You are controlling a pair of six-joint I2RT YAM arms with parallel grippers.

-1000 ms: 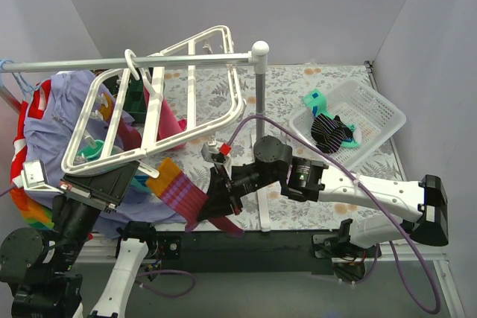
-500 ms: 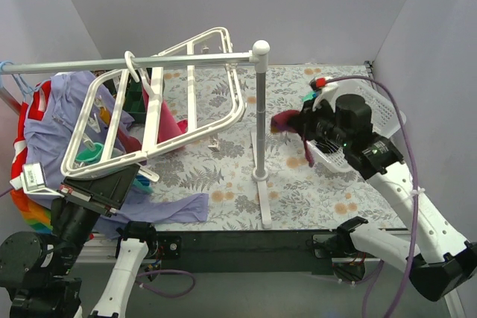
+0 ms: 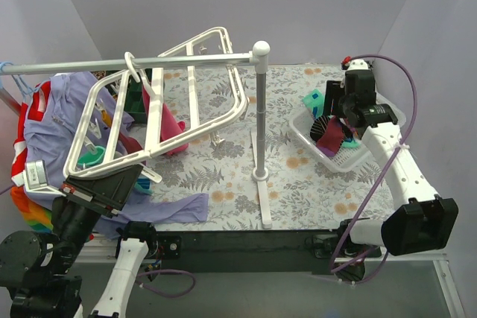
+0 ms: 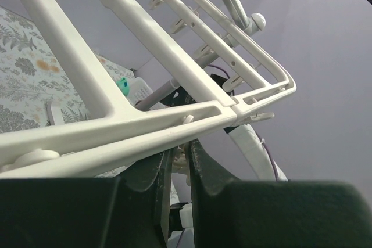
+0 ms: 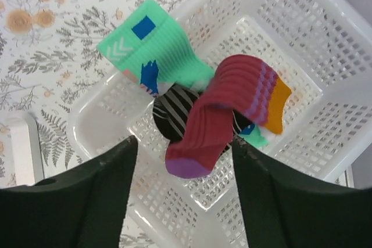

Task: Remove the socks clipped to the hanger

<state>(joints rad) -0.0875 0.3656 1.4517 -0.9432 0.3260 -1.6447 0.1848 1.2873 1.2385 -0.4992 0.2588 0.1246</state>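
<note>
The white hanger [image 3: 192,87] hangs tilted from the rail by its hook. Socks stay clipped under it: a magenta-pink one [image 3: 173,128], a teal one [image 3: 93,156] and a dark red one [image 3: 136,98]. My left gripper [image 3: 141,174] is shut on the hanger's near edge; in the left wrist view its narrow jaws [image 4: 179,146] meet the hanger bar [image 4: 145,129]. My right gripper [image 3: 339,118] hovers open over the white mesh basket [image 3: 384,113]. Below it a magenta sock with purple toe [image 5: 221,108] lies loose on a black striped sock [image 5: 174,108] and a teal sock [image 5: 154,47].
A grey rail [image 3: 74,65] runs to a pole [image 3: 258,117] on a white base in mid-table. A lavender shirt [image 3: 52,121] and a rainbow-striped garment [image 3: 30,217] hang at the left. Lavender cloth [image 3: 175,208] lies near the front edge. The table carries a fern-print cover.
My right arm swung from the front centre to the basket carrying the magenta sock, then opened and let it go. The left arm and the hanger stayed put.
</note>
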